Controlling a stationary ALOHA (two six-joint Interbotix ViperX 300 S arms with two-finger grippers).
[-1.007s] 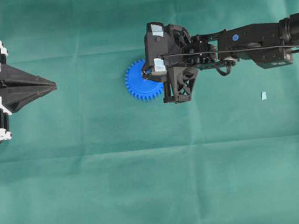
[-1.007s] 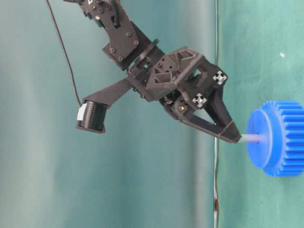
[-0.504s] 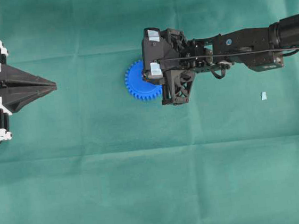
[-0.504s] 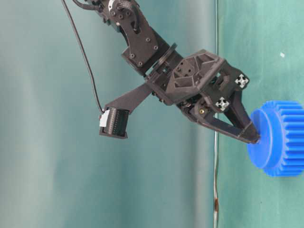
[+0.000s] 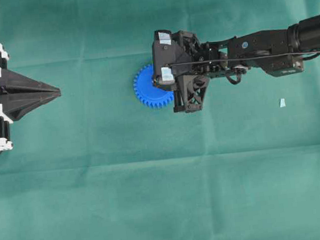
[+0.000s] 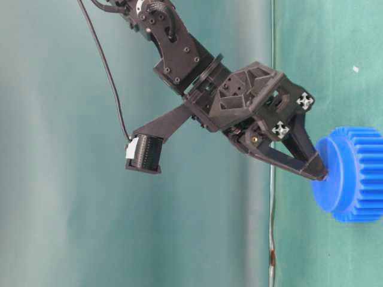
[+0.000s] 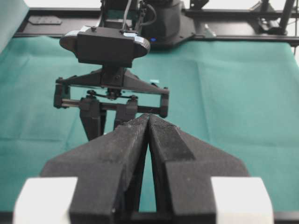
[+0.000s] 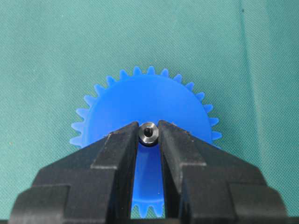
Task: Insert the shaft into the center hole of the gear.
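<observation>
- In the overhead view the left claw (image 5: 54,94) sits at the far left of the green cloth (image 5: 156,189), well apart from everything else, its two black fingers pressed together into a point that aims rightward.
- The left wrist view confirms this: the fingers (image 7: 126,154) meet at their tips with nothing between them, and the right arm shows beyond them across the cloth.
- Near the middle of the overhead view lies the blue gear (image 5: 148,88), flat on the cloth; the right arm's black head covers its right half, so neither the pin nor the hole shows from above.
- A small pale scrap (image 5: 282,102) lies on the cloth well to the right of the gear, under the arm's line.
- The table-level view, which is turned on its side, shows the right claw (image 6: 320,173) with its tips down at the raised hub of the gear (image 6: 353,174); the pin is hidden here.
- Only the right wrist view shows the pin (image 8: 148,134): a small silvery-grey cylinder seen end-on, with a dark dimple in its top face.
- It is pinched between the two black fingers (image 8: 122,149) of the right claw, at the middle of the gear's face, where the center hole would be; the hole itself is covered.
- The pin's long axis runs straight at the camera, square to the gear's flat face, standing upright on the lying gear.
- How deep it sits in the gear I cannot tell.
</observation>
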